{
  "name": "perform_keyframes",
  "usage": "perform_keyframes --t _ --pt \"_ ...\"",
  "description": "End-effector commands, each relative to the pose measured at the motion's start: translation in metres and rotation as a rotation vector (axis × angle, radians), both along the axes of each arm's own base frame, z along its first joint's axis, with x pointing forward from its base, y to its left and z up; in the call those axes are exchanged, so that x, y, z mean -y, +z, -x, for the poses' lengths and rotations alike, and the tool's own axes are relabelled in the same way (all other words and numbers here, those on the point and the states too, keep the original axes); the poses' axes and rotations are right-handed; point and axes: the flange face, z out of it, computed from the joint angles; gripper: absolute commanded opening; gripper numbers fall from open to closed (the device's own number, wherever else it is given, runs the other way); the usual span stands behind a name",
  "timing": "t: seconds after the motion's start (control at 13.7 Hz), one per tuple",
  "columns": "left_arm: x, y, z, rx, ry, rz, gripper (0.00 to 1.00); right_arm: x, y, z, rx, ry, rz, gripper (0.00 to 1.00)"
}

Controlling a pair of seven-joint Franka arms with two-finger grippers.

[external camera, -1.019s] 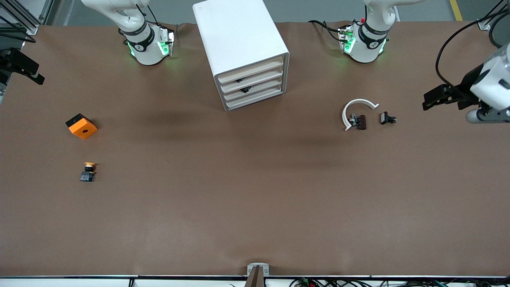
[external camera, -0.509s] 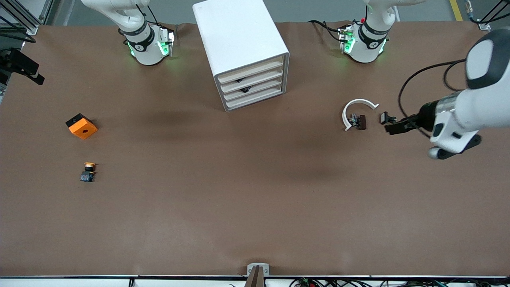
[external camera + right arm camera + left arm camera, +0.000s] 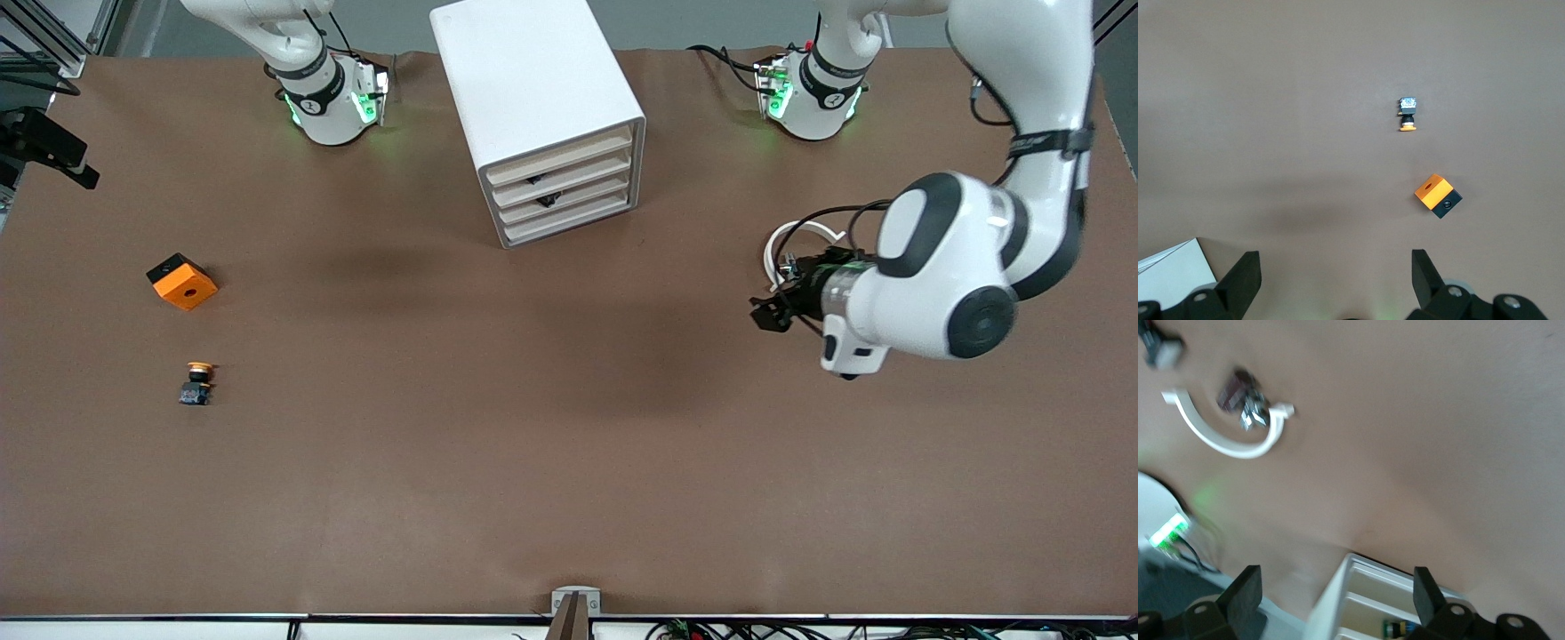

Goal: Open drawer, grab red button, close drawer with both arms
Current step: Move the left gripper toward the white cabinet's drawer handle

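Note:
The tall white cabinet point(image 3: 542, 107) stands near the robots' bases, and its stacked drawers point(image 3: 562, 191) with cream front strips are all pushed in. Small dark shapes show in the gaps between them; the button is on the table. My left gripper point(image 3: 772, 313) hangs over the table beside a white curved piece, its fingers open and empty. In the left wrist view the left gripper point(image 3: 1337, 597) points at the cabinet point(image 3: 1358, 600), where a small coloured item point(image 3: 1401, 628) sits in one slot. My right gripper point(image 3: 1333, 277) is open and empty, high over the table.
An orange cube point(image 3: 182, 281) and a yellow-capped button point(image 3: 197, 382) lie toward the right arm's end of the table. The white curved piece point(image 3: 782, 240) lies by the left gripper, with small dark parts point(image 3: 1238, 393) beside it.
The left arm has swung in from its end of the table toward the middle, bringing its gripper over the spot by the white curved piece. The right arm's base and the objects have not moved.

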Motion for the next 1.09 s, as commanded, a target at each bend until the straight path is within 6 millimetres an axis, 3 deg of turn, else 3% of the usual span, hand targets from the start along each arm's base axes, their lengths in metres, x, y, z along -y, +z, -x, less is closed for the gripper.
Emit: perform_keyframes --t 0.0,0.15,0.36,0.51,0.66,1.02 --pt "0.041 -0.030 0.002 -0.085 0.155 -0.084 1.00 0.002 0.003 0.007 0.006 0.003 -0.003 1.00" --pt "0.066 -0.052 0.011 -0.196 0.322 -0.164 1.00 0.002 0.003 0.007 0.006 0.003 -0.003 1.00" --pt "0.087 -0.081 0.023 -0.385 0.581 -0.309 1.00 0.002 0.002 0.008 0.002 0.003 -0.003 1.00" --pt "0.120 -0.099 0.050 -0.505 0.587 -0.402 1.00 0.002 0.002 0.007 0.003 0.003 -0.003 1.00" --pt "0.139 -0.115 0.069 -0.650 0.580 -0.421 1.00 0.002 0.004 0.007 0.008 0.003 -0.002 1.00" --pt "0.151 -0.161 0.091 -0.918 0.553 -0.403 1.00 0.003 0.005 0.007 0.005 -0.002 -0.003 1.00"
